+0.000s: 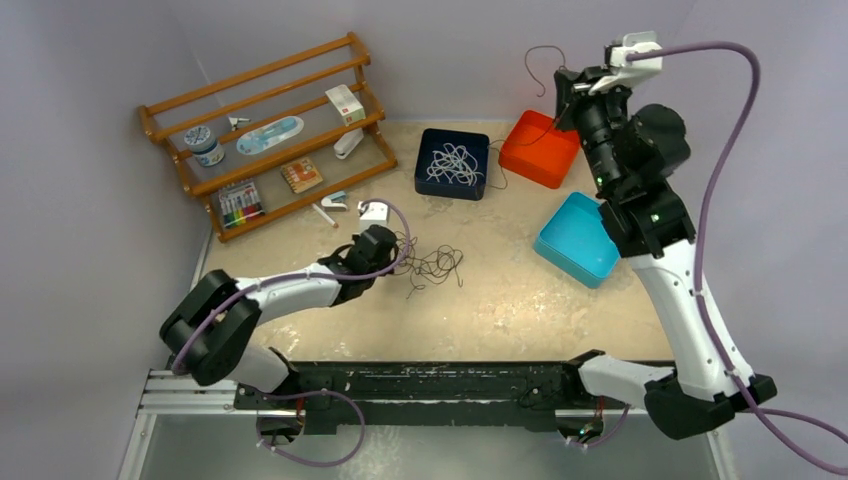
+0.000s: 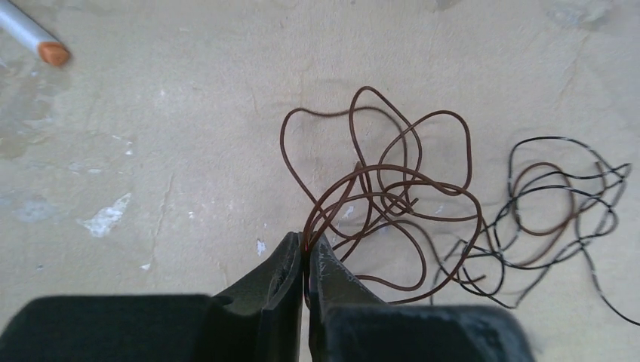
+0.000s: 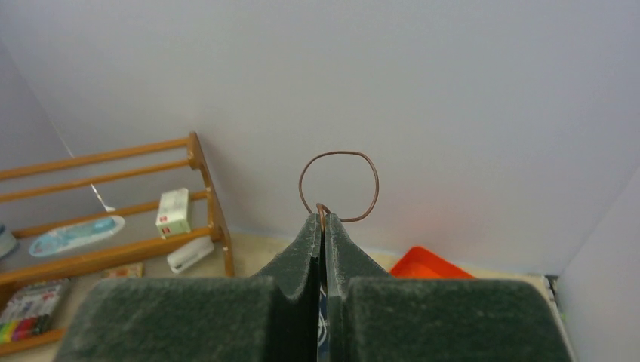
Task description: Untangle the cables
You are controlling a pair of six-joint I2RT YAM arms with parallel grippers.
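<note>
- Knot: dark cables lie loose on the table, mid-field, just beside the left gripper. It is made of a brown cable in open overlapping loops and a black cable on its far side; the two cross where they meet.
- Left gripper: low over the table, its fingers pressed together and pinching one or two brown strands at the near edge of the knot. The hold is at the rim and not the middle, probably so that a pull draws the brown loops away from the black ones without tightening the crossings.
- Right gripper: raised high at the back of the table, above the orange bin. Its fingers are pressed together on a thin brown cable that rises past the tips in a rounded loop. The height appears meant to let the rest of this cable hang free; seen from above, its lower part runs across the bin toward the navy one.
- White cables: heaped in the navy bin, apart from the knot. This suggests that freed cables are sorted by colour, with the brown one bound for the orange bin.
- Progress, as judged: the white cables are separated and one brown cable is lifted clear, while the brown and black cables on the table are not yet parted.
</note>
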